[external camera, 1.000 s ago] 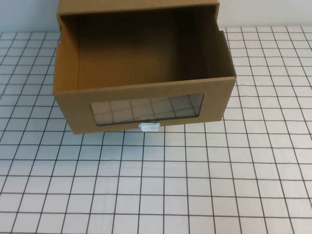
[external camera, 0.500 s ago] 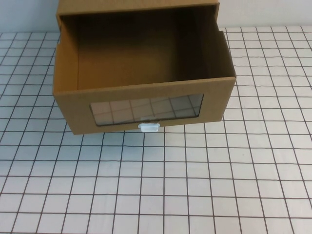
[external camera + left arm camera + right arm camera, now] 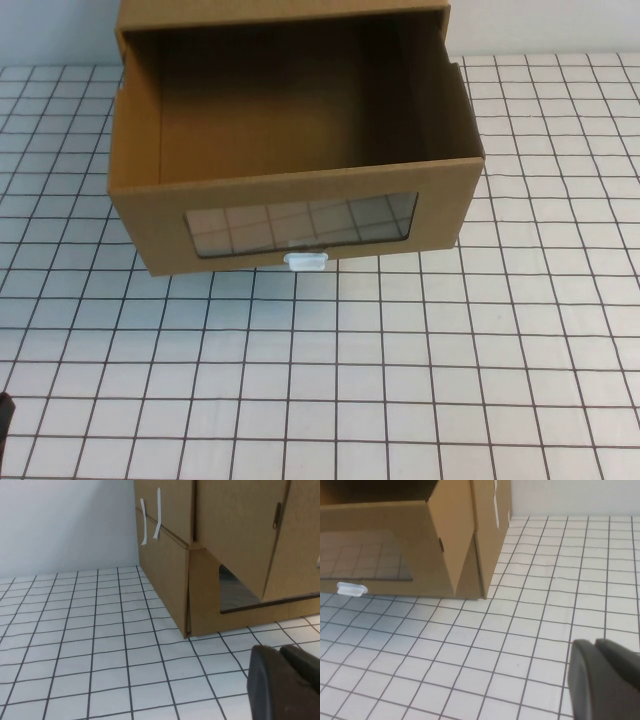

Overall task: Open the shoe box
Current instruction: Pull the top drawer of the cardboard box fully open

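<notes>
Nearest the robot, the 2 grippers hung low over the gridded table (image 3: pixel 400 380), on the near side of the shoe box (image 3: pixel 290 150) and well apart from it. The left gripper (image 3: pixel 279 652) sat off the box's left front corner, its fingers pressed together on nothing. The right gripper (image 3: pixel 596 647) sat off the box's right front corner, likewise closed and empty.

Farther out, the white pull tab (image 3: pixel 306 261) stuck out from the lower edge of the box's front panel, just under the clear window (image 3: pixel 300 225). That panel belonged to the drawer (image 3: pixel 450 110), which stood drawn out toward the robot with its brown inside open to the high camera. Behind it, the outer sleeve (image 3: pixel 280 10) still held the drawer's back end. 2 pale tape strips (image 3: pixel 150 520) showed on the sleeve's left side.

By my reading, the box was already open and the job looked as good as done, so the risks lay in what followed. With so much of the drawer out, 1 more pull on the tab could draw it clear of the sleeve and drop its back end onto the table. An arm swinging past could clip a front corner and shove the drawer back in or skew the light cardboard box across the table. Closed fingers could also only push the tab, not catch it.
</notes>
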`<state>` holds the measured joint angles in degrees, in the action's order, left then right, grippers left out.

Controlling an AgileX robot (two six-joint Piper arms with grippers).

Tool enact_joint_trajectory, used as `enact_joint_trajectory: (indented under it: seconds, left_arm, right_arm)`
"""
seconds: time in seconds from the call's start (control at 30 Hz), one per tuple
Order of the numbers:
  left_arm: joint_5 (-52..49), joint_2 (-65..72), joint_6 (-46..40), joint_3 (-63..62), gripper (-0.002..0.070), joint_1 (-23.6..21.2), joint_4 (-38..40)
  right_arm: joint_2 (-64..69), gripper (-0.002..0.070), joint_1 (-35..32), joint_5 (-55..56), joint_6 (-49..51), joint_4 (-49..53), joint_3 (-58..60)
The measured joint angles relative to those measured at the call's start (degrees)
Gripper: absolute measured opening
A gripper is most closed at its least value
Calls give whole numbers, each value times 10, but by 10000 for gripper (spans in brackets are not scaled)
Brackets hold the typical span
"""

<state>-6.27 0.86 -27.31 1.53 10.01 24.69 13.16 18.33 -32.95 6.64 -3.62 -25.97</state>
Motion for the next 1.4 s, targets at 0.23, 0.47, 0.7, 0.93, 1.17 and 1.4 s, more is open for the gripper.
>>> enact_joint_trajectory:
  seconds: [0.23,0.47,0.7,0.93,1.17,1.4]
  left_arm:
    - [-3,0,0,0,-2,0,0]
    - [-3,0,0,0,-2,0,0]
    - [-3,0,0,0,-2,0,0]
    - [-3,0,0,0,-2,0,0]
    - [-3,1,0,0,-2,0,0]
    - [-3,1,0,0,-2,0,0]
  right_arm:
    - [0,-13,0,-2,0,0,0]
    - [0,-13,-2,30,0,53,10]
    - [-7,-13,-131,220,0,70,132]
    - [-110,-13,-184,280,0,69,248]
    - [-136,-13,-184,255,0,49,273]
    - [-136,-13,-170,137,-1,49,273]
